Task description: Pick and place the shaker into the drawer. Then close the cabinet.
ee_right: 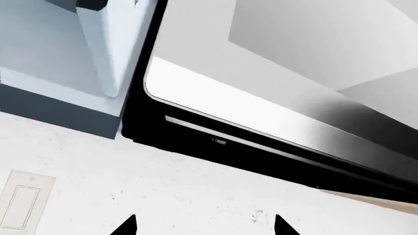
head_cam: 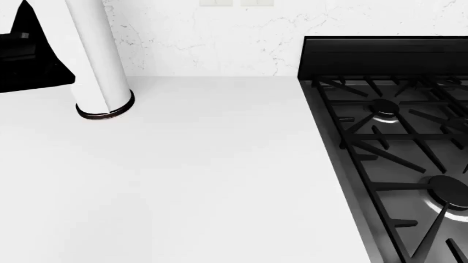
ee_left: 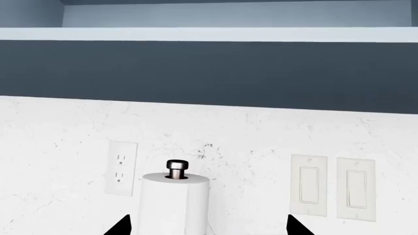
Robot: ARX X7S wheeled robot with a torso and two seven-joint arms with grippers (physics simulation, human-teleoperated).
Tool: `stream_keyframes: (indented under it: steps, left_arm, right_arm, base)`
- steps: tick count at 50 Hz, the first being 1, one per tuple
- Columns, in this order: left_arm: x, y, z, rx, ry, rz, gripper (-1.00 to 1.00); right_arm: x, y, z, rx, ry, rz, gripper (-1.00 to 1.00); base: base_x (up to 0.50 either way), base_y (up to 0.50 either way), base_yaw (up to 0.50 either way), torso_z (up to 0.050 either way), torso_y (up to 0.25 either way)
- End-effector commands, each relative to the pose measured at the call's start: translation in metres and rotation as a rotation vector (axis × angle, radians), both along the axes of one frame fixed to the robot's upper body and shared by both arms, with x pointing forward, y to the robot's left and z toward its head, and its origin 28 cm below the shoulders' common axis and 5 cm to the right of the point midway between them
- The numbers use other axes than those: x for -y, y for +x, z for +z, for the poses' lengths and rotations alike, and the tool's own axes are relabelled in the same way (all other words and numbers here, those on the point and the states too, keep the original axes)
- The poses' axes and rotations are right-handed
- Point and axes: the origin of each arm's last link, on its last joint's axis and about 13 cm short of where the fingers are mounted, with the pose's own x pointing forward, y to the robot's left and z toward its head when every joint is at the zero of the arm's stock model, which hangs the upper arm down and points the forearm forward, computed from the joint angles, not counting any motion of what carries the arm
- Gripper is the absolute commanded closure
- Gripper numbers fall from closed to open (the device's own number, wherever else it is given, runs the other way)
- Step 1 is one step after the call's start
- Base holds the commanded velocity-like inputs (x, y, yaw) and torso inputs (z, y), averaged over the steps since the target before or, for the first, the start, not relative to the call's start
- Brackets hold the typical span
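The white countertop [head_cam: 205, 181] filled most of the head view, and everything else can be placed against it. Along its right edge sat the black gas stove [head_cam: 395, 153] with its cast grates and two burners. Behind the countertop rose the white marbled backsplash [head_cam: 219, 38]. Near the countertop's back left part stood the paper towel roll [head_cam: 98, 60], upright on a dark round base, with a black part of the left arm [head_cam: 29, 55] just to its left.

In the left wrist view, dark blue-grey upper cabinets [ee_left: 209, 73] hung above the backsplash, a power outlet [ee_left: 122, 168] was beside the roll and two light switches [ee_left: 332, 186] were further along the wall. The left gripper [ee_left: 207, 226] showed two dark fingertips spread wide apart, holding nothing.

The right wrist view looked up at a black-framed range hood or microwave [ee_right: 274, 112] above the backsplash. The right gripper [ee_right: 203, 226] was likewise spread apart and empty.

Neither the shaker nor the drawer appeared in any view, so their places cannot be told.
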Motion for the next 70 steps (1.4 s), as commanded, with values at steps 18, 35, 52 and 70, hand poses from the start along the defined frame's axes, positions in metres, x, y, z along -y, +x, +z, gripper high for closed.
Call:
stream_keyframes:
  steps: [18,35,52,70]
  left_arm:
    - [-0.001,0.001,0.0,-0.004,0.006,-0.001,-1.0]
    - [-0.001,-0.001,0.002,-0.003,0.012,0.0,-1.0]
    - [-0.003,0.001,-0.003,-0.012,0.011,0.0,-1.0]
    - [-0.004,0.005,-0.009,-0.025,0.005,-0.002,-1.0]
  right_arm:
    - [0.014,-0.006,0.081,0.065,-0.035,-0.078,-1.0]
    - [0.001,0.001,0.124,0.081,-0.099,-0.055,-1.0]
    - [-0.029,0.029,0.141,0.038,-0.202,-0.014,-1.0]
    - [-0.048,0.051,0.144,-0.006,-0.272,-0.031,-1.0]
  base:
    - [0.0,0.0,0.0,0.0,0.0]
    - [0.0,0.0,0.0,0.0,0.0]
    - [0.01,0.0,0.01,0.004,-0.003]
    - [0.01,0.0,0.0,0.003,-0.005]
